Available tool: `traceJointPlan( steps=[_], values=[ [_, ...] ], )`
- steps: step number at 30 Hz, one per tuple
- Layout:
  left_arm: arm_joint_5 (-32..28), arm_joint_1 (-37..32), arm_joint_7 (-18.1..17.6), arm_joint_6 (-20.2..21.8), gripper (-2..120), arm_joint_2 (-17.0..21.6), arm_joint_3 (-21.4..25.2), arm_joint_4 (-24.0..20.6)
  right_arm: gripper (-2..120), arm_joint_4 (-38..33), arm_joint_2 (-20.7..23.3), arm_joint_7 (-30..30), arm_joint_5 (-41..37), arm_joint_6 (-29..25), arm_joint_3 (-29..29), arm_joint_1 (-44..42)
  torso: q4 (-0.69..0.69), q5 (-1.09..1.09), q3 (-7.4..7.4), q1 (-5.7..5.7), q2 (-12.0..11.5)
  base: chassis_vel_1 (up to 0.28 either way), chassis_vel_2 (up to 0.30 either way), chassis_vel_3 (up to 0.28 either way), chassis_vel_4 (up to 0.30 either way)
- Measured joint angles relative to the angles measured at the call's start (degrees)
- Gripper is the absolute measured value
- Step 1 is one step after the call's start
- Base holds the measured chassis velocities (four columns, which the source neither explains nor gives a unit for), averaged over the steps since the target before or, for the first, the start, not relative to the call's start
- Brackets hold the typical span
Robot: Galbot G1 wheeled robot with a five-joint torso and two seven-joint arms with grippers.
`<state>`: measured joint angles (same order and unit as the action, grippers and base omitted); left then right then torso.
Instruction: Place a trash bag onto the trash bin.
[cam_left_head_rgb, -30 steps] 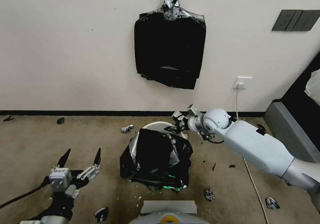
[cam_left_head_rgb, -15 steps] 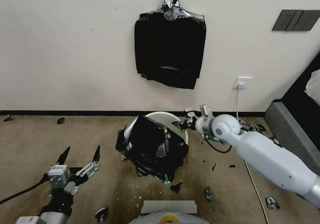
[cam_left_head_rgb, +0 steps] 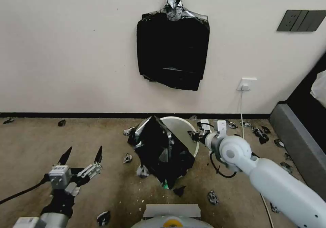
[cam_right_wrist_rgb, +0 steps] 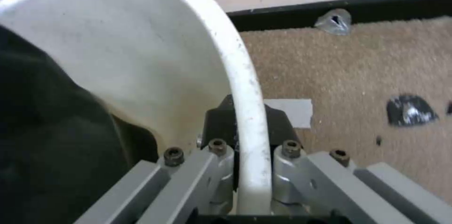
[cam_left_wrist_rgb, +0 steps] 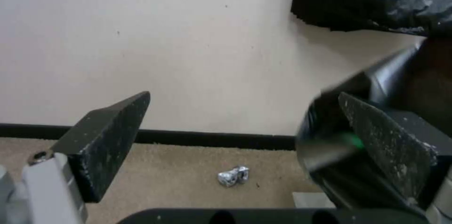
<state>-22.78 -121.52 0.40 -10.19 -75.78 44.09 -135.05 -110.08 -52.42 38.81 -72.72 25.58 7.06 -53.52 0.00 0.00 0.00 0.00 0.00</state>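
The right pincer [cam_left_head_rgb: 196, 135] is clamped on the rolled rim of the round white plastic bin [cam_left_head_rgb: 185, 127], tilted on the carpet. The crinkly glossy black plastic bag [cam_left_head_rgb: 159, 151] drapes over its near side. The left pincer [cam_left_head_rgb: 81, 155] hovers apart, fingers spread.

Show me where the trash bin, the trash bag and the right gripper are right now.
trash bin [cam_right_wrist_rgb: 247, 86], right wrist view, rolled rim.
trash bag [cam_left_head_rgb: 159, 150], head view, black film draped over the bin.
right gripper [cam_left_head_rgb: 196, 136], head view, fingertips at the rim.

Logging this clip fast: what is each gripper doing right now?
Left gripper: open, holding nothing, low on the robot's left.
Right gripper: shut on the trash bin rim, with the trash bag draped over the bin.
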Motion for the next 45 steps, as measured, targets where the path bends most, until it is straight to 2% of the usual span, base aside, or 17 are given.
traceJointPlan(
  steps=[1,3,8,16,28,37,40,44,45],
  values=[
    [0.0,0.0,0.0,0.0,100,0.0,0.0,0.0,5,0.0,0.0,0.0,0.0,0.0,0.0,0.0,0.0,0.0,0.0,0.0,0.0,0.0,0.0,0.0,0.0],
    [-0.2,0.1,0.0,0.1,100,0.0,0.2,0.0,5,-1.6,-1.4,3.9,0.1,-1.9,-0.1,-2.0,0.0,-0.01,0.0,0.0,0.0,0.0,0.0,0.0,0.0],
    [-0.4,0.3,0.0,0.2,100,0.1,0.4,0.0,5,-3.2,-3.7,6.1,3.7,-5.2,-0.7,-6.5,0.0,-0.01,0.0,0.0,0.0,0.0,0.0,0.0,0.0],
    [-0.4,0.2,0.0,0.3,100,0.0,0.4,-0.1,5,-3.0,-6.7,7.0,6.0,-6.5,-2.6,-11.5,0.0,-0.01,0.0,0.0,0.0,0.0,0.0,0.0,0.0],
    [-0.1,0.2,0.0,0.4,100,-0.3,0.1,-0.3,5,-2.1,-11.4,9.3,9.2,-9.1,-2.8,-13.9,0.0,-0.01,0.0,0.0,0.0,0.0,0.0,0.0,0.0],
    [0.0,0.2,0.0,0.4,100,-0.4,-0.4,-0.3,5,-1.8,-11.6,8.9,10.8,-9.8,-3.6,-15.2,0.0,-0.01,-0.01,0.0,0.0,0.0,0.0,0.0,0.0],
    [0.1,0.3,0.0,0.4,100,-0.4,-0.9,-0.3,12,-2.0,-11.3,8.5,11.3,-9.8,-3.6,-15.5,-0.01,-0.01,0.0,0.0,0.0,0.0,0.0,0.0,0.0],
    [0.3,0.4,0.0,0.4,100,-0.6,-1.7,0.0,31,-2.5,-10.8,7.5,12.4,-9.5,-3.6,-15.8,0.0,0.02,0.0,0.0,0.0,0.0,0.0,0.0,0.0],
    [0.3,0.4,0.0,0.4,100,-0.6,-1.7,0.0,31,-2.5,-10.8,7.5,12.4,-9.5,-3.6,-15.8,0.0,0.02,0.0,0.0,0.0,0.0,0.0,0.0,0.0]
  ],
)
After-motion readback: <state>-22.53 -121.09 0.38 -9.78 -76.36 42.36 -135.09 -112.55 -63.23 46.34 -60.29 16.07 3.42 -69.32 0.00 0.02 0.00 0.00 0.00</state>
